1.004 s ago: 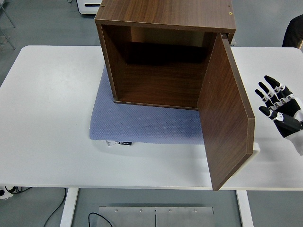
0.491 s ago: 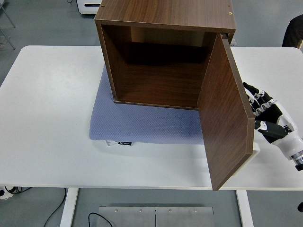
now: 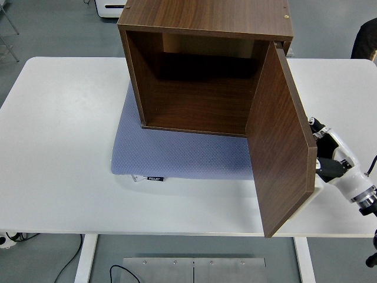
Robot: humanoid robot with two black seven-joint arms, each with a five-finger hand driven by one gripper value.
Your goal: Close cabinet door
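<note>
Right hand: enters from the right edge of the head view, low over the table, pressed close against the outer face of the cabinet door. Black digits mostly hidden behind the door's edge; whether spread or curled, cannot tell. White wrist section trailing back toward the right edge, with a thin dark cable beside it.

Cabinet door: dark wood grain, hinged at the right side of the cabinet, swung wide open toward the near edge of the table. Inner face turned to the left, outer face turned to the right, toward the hand. Lower free corner overhanging close to the table's near edge. A pale block visible just behind the door's lower right edge, beside the hand.

Cabinet: open-fronted wooden box, standing upright at the far middle of the table, interior dark and without visible contents. Two small brass-coloured fittings on the top panel.

Blue mat: textured pad lying flat under the cabinet, extending forward of it, with a small dark label at its near edge.

White table: bare surface left of the mat.

Beyond the table: grey floor, part of a white appliance at the top edge, a dark shape at the upper right corner. Below the near edge: a metal plate and a black cable on the floor.
</note>
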